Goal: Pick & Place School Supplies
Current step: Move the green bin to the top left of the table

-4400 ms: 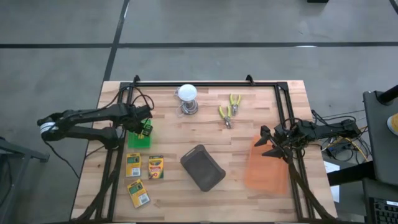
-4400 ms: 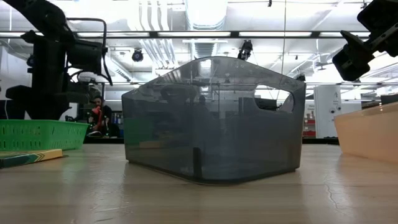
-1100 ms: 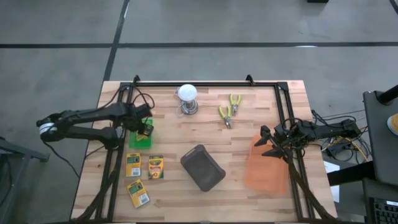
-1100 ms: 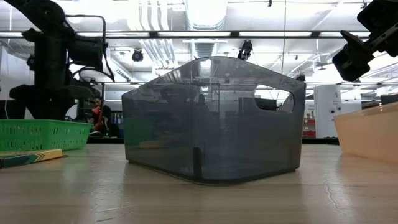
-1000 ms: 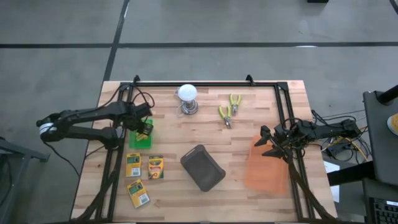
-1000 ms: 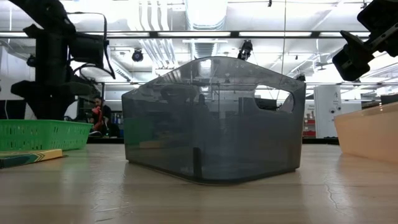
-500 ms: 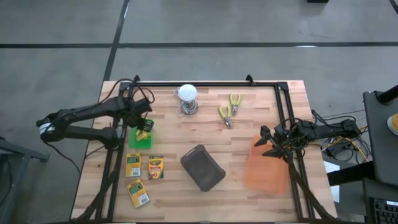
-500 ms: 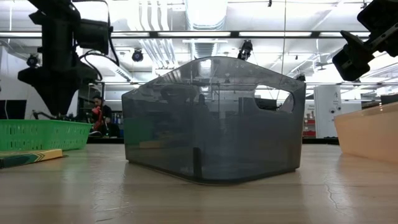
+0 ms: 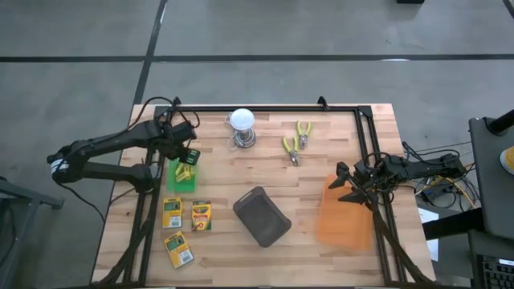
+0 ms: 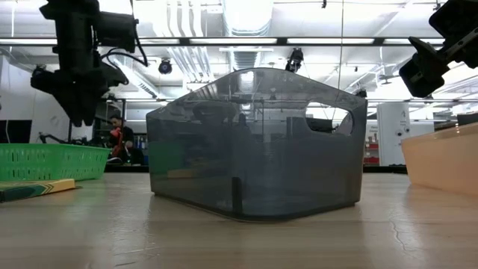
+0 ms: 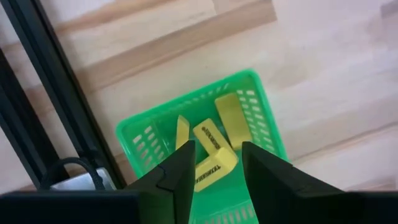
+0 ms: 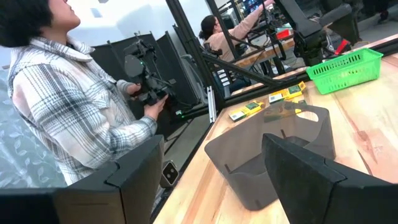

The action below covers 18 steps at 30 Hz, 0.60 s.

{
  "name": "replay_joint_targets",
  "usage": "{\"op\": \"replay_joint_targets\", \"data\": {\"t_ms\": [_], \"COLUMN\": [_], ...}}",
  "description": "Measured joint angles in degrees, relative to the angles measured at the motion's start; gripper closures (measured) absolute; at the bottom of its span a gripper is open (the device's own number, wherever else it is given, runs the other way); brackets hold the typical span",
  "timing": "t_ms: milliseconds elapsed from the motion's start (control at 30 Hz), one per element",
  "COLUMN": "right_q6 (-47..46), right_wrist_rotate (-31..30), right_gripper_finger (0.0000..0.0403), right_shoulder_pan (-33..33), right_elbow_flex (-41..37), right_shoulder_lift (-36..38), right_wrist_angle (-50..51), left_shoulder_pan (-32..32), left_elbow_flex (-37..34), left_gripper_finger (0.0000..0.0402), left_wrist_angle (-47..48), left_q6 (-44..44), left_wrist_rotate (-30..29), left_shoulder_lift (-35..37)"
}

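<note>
Three green-and-yellow crayon boxes (image 9: 173, 213), (image 9: 201, 215), (image 9: 179, 249) lie flat near the table's left front corner. Just beyond them stands a green basket (image 9: 178, 185), and several short yellow pieces (image 11: 231, 118) lie on its floor. My left gripper (image 11: 217, 149) hangs above the basket's far end (image 9: 186, 154), pointing down. Its fingers are open and nothing is between them. My right gripper (image 9: 341, 183) waits at the table's right side above an orange bin, pointing level. Its fingers are wide open (image 12: 212, 144) and hold nothing.
A grey see-through bin (image 9: 261, 215) stands at mid-table, and an orange bin (image 9: 345, 215) at the right. A white bulb on a metal base (image 9: 242, 124) and yellow-handled pliers (image 9: 295, 143) lie toward the far edge. Black frame rails (image 9: 265, 107) border the table. A person (image 12: 62, 112) stands beyond it.
My left gripper has risen out of the green basket and drifted slightly toward the far edge, still pointing down. The yellow pieces stay in the basket and now show from above. The gap between its fingers has widened.
</note>
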State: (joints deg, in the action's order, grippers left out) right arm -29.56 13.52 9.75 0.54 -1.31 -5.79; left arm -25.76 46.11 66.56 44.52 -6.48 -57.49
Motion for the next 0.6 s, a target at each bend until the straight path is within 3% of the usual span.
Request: {"op": "replay_joint_targets", "data": {"t_ms": [600], "right_q6": [0.0], "right_wrist_rotate": [0.0], "right_gripper_finger": [0.0135], "right_shoulder_pan": [0.0], "right_elbow_flex": [0.0], "right_shoulder_lift": [0.0], "right_wrist_angle": [0.0], "left_shoulder_pan": [0.0], "left_elbow_flex": [4.2], "left_gripper_finger": [0.0266], "left_wrist_angle": [-4.2], "left_q6": [-1.0], "left_wrist_rotate": [-6.3], "left_shoulder_lift": [0.0]}}
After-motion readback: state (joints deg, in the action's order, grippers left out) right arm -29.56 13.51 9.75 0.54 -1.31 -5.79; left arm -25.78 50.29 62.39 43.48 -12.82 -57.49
